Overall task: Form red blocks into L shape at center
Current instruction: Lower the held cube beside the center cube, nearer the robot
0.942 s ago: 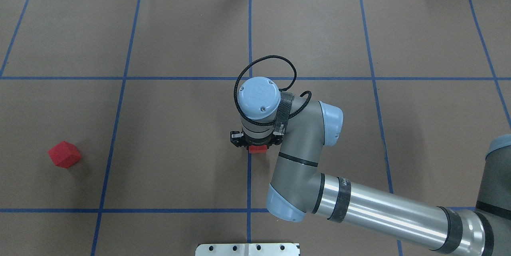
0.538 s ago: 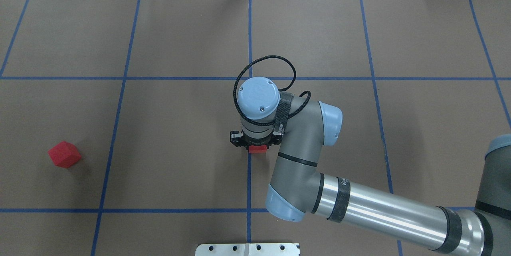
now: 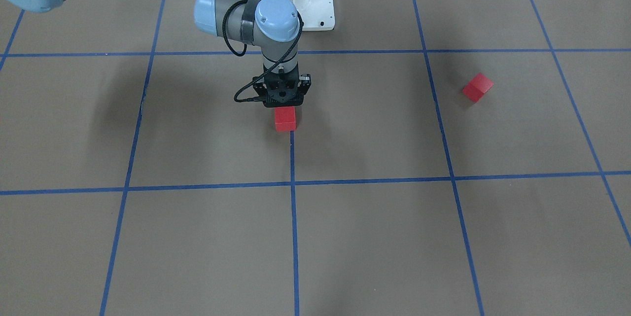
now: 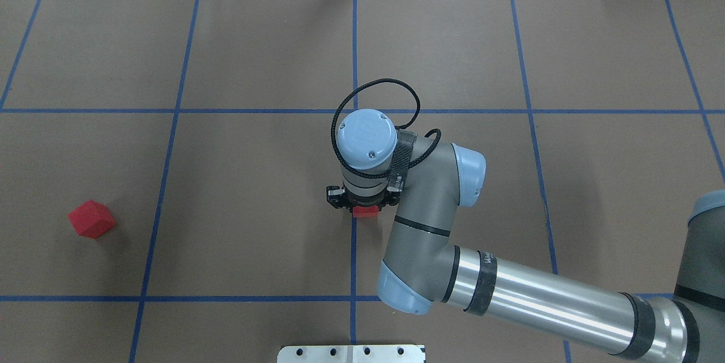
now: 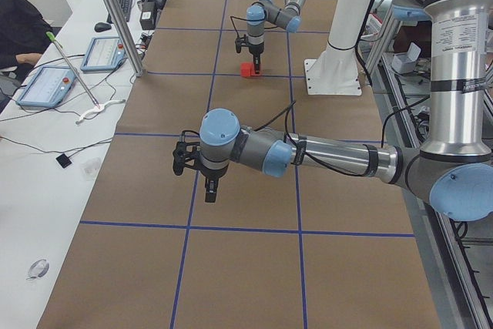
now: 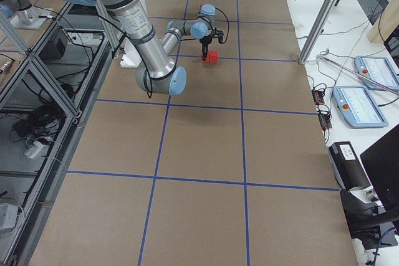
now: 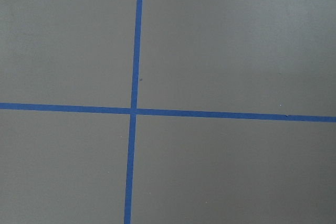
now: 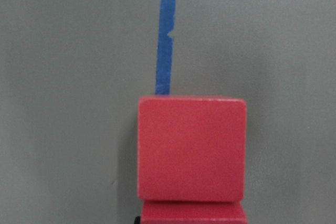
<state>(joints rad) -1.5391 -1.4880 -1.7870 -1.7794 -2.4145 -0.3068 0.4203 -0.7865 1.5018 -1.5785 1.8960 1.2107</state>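
Right wrist-mounted view is showing two small matte red cubes at the center [image 4: 353, 250]. The whole cube [image 8: 191, 148] is lying on the brown paper [image 8: 63, 103] over the middle blue tape line [image 8: 167, 30]. The second cube [image 8: 191, 214], cut by the bottom edge, is touching its near face. The third red cube [image 4: 91, 219] is sitting turned against the grid, well apart on the robot's left, beyond the next blue line, making three in all.

The overhead view is giving only a red sliver at the center, because the right arm's wrist [image 4: 367, 142] is covering the pair. The front-facing view is showing one cube, while the other is hiding under the right gripper [image 3: 283, 104], which is hanging straight down just above them. Its fingers are not showing clearly anywhere, so I cannot tell whether they are parted or clamping the hidden cube.

The left gripper [image 5: 211, 193] is appearing only in the exterior left view, over bare paper far from the cubes, and its opening cannot be told either. A black cable [image 4: 376, 86] is looping around the right wrist. A white metal base plate [image 4: 351, 353] is lying at the table's near edge.
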